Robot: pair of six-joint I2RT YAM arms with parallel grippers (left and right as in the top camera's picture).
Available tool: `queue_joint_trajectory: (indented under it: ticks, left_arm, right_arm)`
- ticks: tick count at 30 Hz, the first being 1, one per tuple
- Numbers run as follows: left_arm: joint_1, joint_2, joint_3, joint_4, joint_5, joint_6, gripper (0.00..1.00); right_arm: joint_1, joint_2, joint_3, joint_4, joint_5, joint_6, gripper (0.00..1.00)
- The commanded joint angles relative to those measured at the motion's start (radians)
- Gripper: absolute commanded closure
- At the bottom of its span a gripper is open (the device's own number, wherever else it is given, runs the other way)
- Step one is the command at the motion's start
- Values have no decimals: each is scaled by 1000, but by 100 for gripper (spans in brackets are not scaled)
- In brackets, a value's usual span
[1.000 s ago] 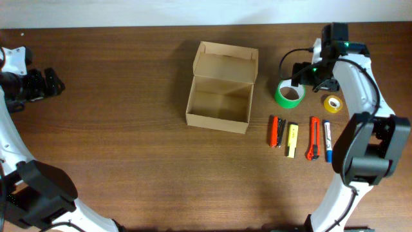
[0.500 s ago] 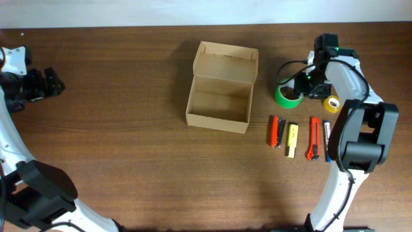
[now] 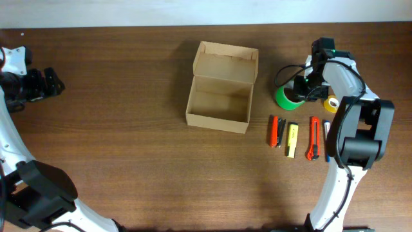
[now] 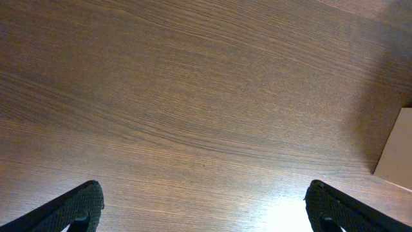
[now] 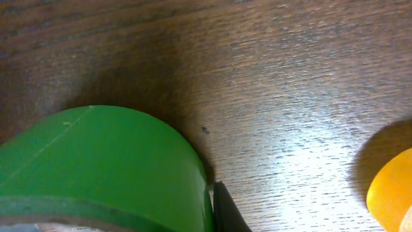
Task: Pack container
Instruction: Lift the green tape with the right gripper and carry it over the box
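Near container (image 3: 217, 122), right claw (image 3: 302, 88) at green tape roll (image 3: 287, 97), closure unclear, left claw (image 4: 206, 207) apart.

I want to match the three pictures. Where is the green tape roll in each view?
Overhead: the green tape roll lies right of the container.
Left wrist: not in it.
Right wrist: it fills the lower left corner.
Shared landmark: the yellow tape roll, right of the green one in overhead and right wrist.
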Motion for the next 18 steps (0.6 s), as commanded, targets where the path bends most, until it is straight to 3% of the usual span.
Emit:
queue_joint_trajectory:
  ticks: [1,6,18]
  left_arm:
    - [0,-3,-5,1,11,16,0]
    - [0,-3,-5,1,11,16,0]
    - [0,-3,-5,1,11,16,0]
  right_arm:
    - [-7,-3,45,-24,-40,2,96]
    - [-6,-41,212,-111,-47,2,96]
    - [90,-72,857,-420,-97,1,96]
